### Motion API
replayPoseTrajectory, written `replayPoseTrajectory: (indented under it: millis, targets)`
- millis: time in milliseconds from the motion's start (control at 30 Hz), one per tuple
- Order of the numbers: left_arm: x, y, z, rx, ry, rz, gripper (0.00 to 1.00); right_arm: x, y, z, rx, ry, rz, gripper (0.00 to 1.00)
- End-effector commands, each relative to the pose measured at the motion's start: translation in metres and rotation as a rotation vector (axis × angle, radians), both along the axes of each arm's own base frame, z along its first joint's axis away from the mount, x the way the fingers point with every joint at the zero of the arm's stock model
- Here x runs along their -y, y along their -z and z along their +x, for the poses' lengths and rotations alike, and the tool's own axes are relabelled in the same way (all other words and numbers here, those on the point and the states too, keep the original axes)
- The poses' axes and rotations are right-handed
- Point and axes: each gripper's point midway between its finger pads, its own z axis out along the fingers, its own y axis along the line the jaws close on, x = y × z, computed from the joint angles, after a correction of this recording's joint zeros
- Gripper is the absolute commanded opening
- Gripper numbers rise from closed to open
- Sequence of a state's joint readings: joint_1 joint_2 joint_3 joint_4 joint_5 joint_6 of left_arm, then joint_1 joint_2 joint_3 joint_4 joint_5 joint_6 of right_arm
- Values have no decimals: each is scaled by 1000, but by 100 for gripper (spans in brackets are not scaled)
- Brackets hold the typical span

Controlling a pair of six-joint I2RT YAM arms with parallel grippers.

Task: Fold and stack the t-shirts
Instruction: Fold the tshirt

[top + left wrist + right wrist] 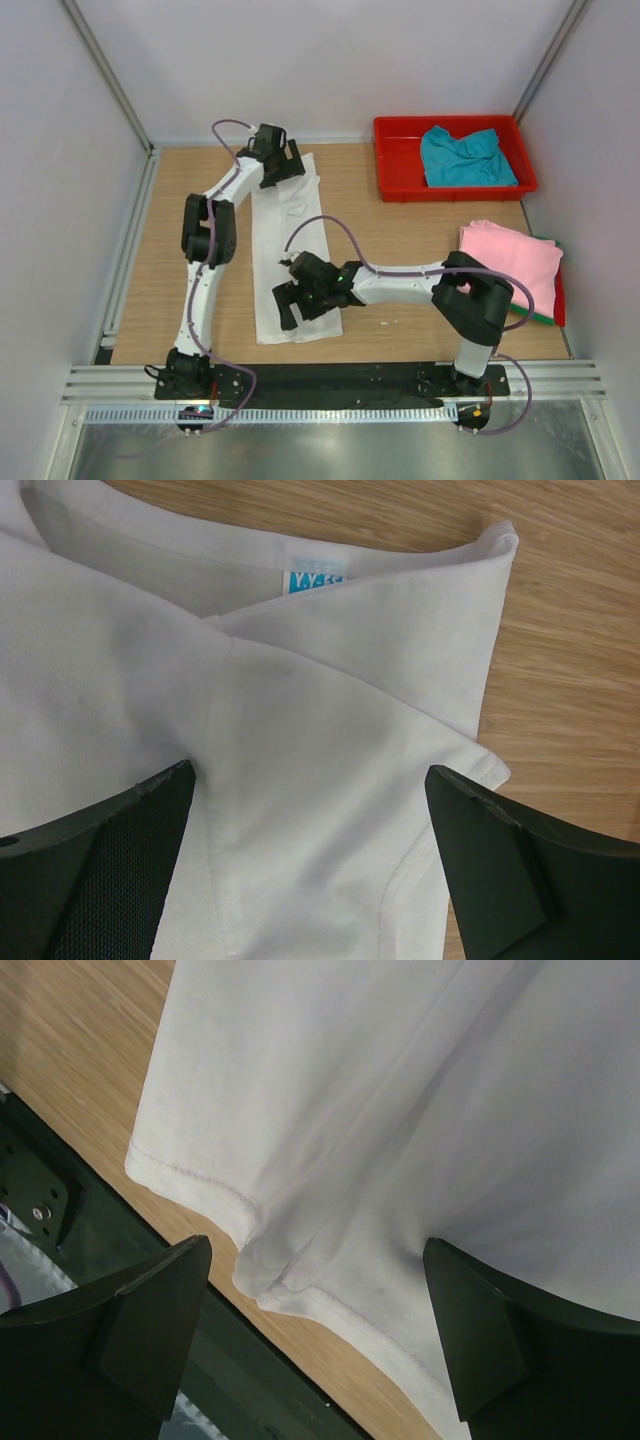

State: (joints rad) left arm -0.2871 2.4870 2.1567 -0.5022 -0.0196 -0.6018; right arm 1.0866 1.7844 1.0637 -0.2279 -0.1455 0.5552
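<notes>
White t-shirt is lying narrow-folded; left gripper at collar, right gripper at hem are hovering, jaws wide and empty, likely for halving.

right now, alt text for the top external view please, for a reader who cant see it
A long folded white t-shirt lies on a wooden table, with the open left gripper at its far end and the open right gripper at its near end. A teal t-shirt sits in a red tray far right, a folded pink t-shirt nearer.
</notes>
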Motion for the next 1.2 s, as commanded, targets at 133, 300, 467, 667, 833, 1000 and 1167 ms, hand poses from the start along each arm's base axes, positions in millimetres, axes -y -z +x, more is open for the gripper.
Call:
replayPoseTrajectory:
  millis: [133,300,467,667,833,1000,1167]
  targets:
    - [12,-40,-20,-2,123,-27,100,4,-56,-23,-99,28,10,97]
    - [20,-156,-16,193,174,-91,100,10,-141,25,127,190,48,100]
    - [8,-262,-39,353,147,-112,100,51,-196,70,236,426,57,100]
    - [-45,-304,-122,335,-4,-38,100,126,-204,103,204,649,157,100]
    - [-43,-218,-224,67,-21,-192,100,147,-172,94,172,656,95,100]
    - [-51,-165,-316,-67,-60,-304,91,142,-117,51,-22,619,155,95]
    - [-59,-103,-384,-231,-149,-379,82,154,-71,14,-143,623,175,85]
